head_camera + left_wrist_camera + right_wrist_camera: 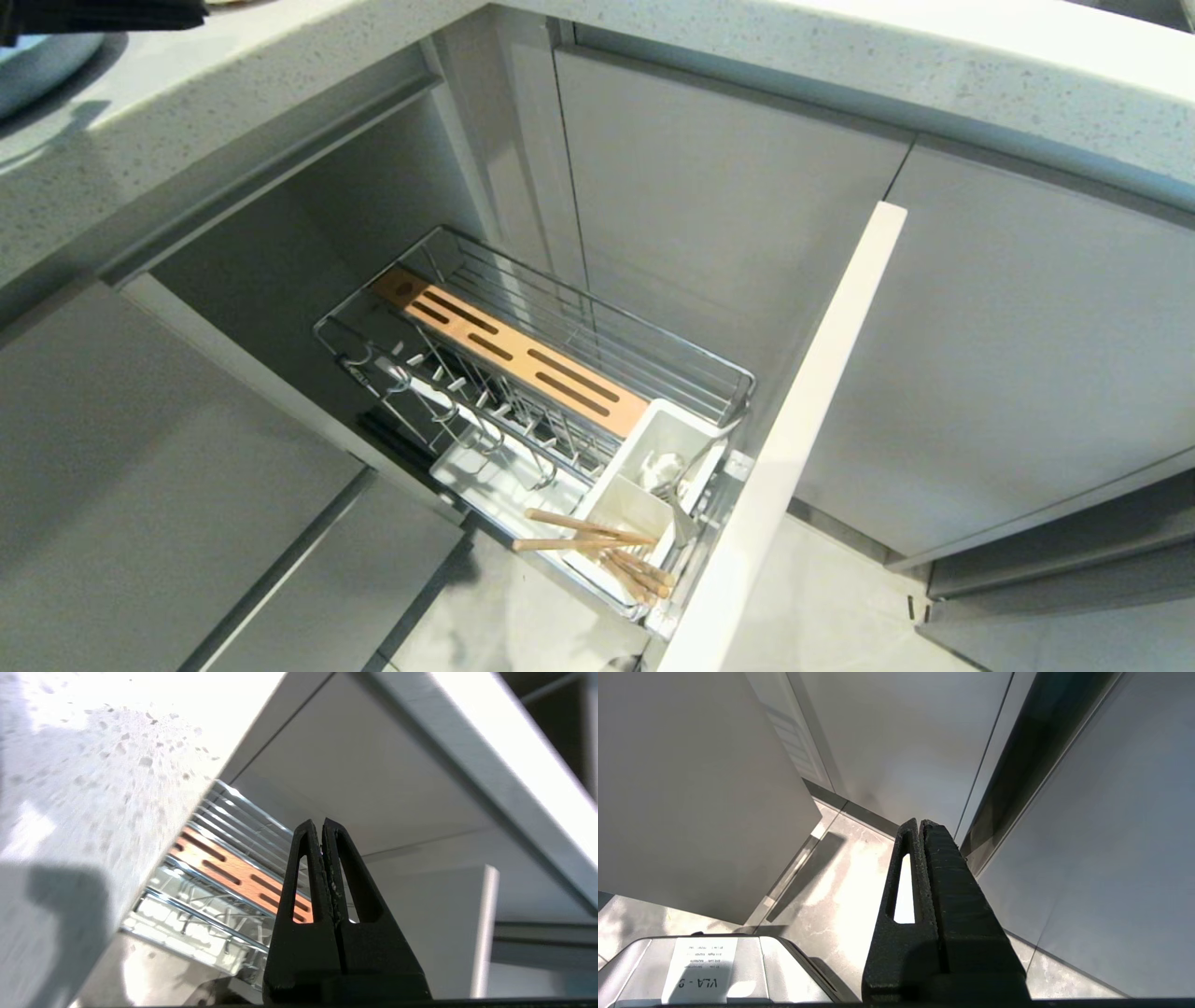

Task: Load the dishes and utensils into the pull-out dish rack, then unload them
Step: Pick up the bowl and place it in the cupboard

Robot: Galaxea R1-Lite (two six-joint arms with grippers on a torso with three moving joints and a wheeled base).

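Observation:
The pull-out dish rack (597,322) stands drawn out of the cabinet, its wooden strip (523,359) along one side. Its upright prongs (467,392) hold nothing. In the white caddy (675,411) at the front lie the utensils: wooden chopsticks (597,551) sticking out sideways and a silver spoon (700,455). One pale blue dish (37,61) shows partly on the counter at far left. My left arm (103,14) is over that counter; the left gripper (322,823) is shut and empty, by the blue dish. Low by the floor, the right gripper (920,822) is parked, shut and empty.
The rack's front panel (803,429) juts out towards me on the right of the basket. A speckled countertop (840,65) runs above, and grey cabinet doors (1027,355) close in both sides. My base (700,966) shows above the tiled floor (840,896).

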